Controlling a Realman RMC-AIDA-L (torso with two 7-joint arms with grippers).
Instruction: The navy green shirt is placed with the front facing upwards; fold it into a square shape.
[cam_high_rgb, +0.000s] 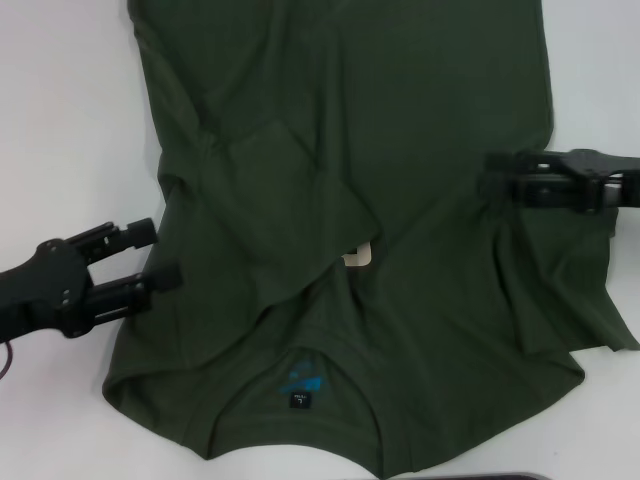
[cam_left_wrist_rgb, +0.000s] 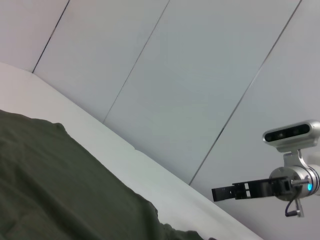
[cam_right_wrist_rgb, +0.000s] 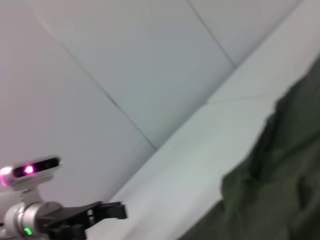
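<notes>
The navy green shirt (cam_high_rgb: 400, 120) lies spread on the white table, its collar nearest me with the black neck tag (cam_high_rgb: 300, 398) and blue print showing. One sleeve is folded in over the chest, and a cream scrap (cam_high_rgb: 357, 256) peeks from under the fold. My left gripper (cam_high_rgb: 155, 255) is open at the shirt's left edge, with bare table between its fingers. My right gripper (cam_high_rgb: 487, 172) hovers over the shirt's right side, above rumpled fabric. The left wrist view shows the shirt (cam_left_wrist_rgb: 60, 185) and the right gripper (cam_left_wrist_rgb: 216, 193) farther off. The right wrist view shows the shirt (cam_right_wrist_rgb: 270, 190) and the left gripper (cam_right_wrist_rgb: 122, 211).
White table (cam_high_rgb: 60, 120) shows bare on both sides of the shirt. A grey panelled wall (cam_left_wrist_rgb: 190, 75) rises behind the table's far edge. A thin dark strip (cam_high_rgb: 510, 476) sits at the near edge.
</notes>
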